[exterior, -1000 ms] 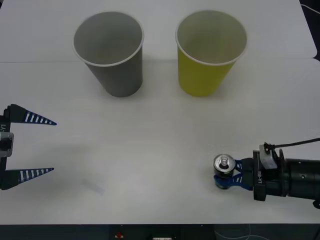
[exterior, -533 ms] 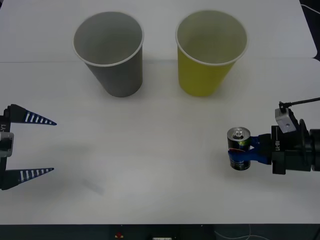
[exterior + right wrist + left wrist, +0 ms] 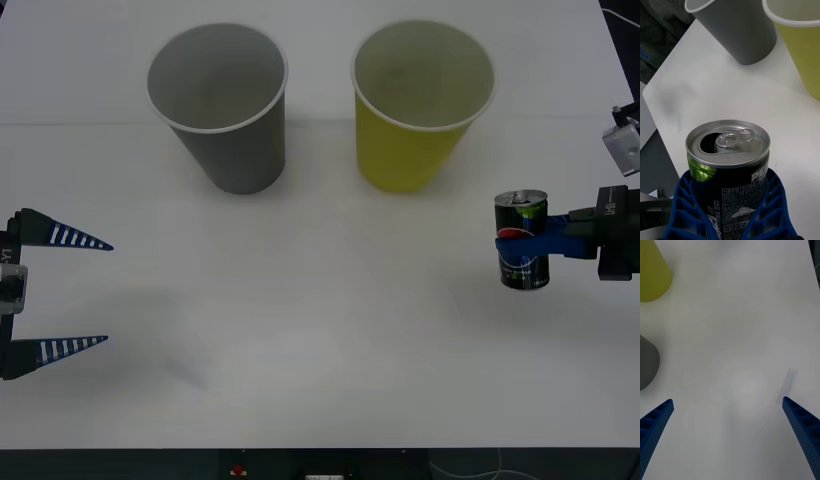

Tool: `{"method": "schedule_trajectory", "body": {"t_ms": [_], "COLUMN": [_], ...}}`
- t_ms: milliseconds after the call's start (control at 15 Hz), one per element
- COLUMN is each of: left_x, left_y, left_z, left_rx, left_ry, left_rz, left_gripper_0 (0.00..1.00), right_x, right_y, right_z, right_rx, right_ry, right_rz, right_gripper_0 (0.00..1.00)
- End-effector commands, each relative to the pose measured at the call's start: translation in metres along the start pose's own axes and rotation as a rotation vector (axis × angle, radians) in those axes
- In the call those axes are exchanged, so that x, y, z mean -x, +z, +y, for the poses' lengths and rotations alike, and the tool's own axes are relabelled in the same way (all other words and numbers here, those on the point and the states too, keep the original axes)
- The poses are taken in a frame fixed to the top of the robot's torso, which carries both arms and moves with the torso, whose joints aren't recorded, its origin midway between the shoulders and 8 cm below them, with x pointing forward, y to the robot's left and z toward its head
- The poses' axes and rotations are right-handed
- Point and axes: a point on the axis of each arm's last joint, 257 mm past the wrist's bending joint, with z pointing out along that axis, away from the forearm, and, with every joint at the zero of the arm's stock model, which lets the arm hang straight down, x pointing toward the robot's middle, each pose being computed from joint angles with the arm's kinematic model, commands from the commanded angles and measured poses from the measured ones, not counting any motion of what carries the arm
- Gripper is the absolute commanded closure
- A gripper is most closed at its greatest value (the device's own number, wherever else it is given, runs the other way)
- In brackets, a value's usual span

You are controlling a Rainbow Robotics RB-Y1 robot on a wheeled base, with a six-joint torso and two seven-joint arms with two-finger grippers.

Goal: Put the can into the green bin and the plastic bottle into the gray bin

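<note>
The right gripper [image 3: 520,238] pinched the can [image 3: 523,254] round its middle; opened, it looked light, stiff, easily dented.

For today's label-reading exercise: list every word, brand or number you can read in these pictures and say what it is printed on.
"PE": large white letters on the can, cut off by the right gripper.
Small white print below it: too small to read.
Green bin, gray bin: no text.
</note>
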Motion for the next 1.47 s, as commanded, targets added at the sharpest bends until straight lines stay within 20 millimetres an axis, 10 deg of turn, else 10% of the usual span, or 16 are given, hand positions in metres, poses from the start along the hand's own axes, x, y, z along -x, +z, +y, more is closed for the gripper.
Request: {"method": "schedule_trajectory", "body": {"t_ms": [67, 733, 1467], "left_x": [0.0, 0.0, 0.0], "left_y": [0.0, 0.0, 0.0], "left_z": [0.0, 0.0, 0.0], "left_rx": [0.0, 0.0, 0.0], "left_ry": [0.0, 0.0, 0.0], "left_rz": [0.0, 0.0, 0.0], "left_gripper_0": [0.0, 0.0, 0.0], "right_x": [0.022, 0.125, 0.213], "right_y": [-0.023, -0.048, 0.035], "right_z": [0.004, -0.029, -0.088], "right_rx": [-0.061, -0.187, -0.32], "right_ry": [0.051, -0.106, -0.133], "right_rz": [0.021, 0.07, 0.127], "right_gripper_0": [1.0, 1.0, 1.0]}}
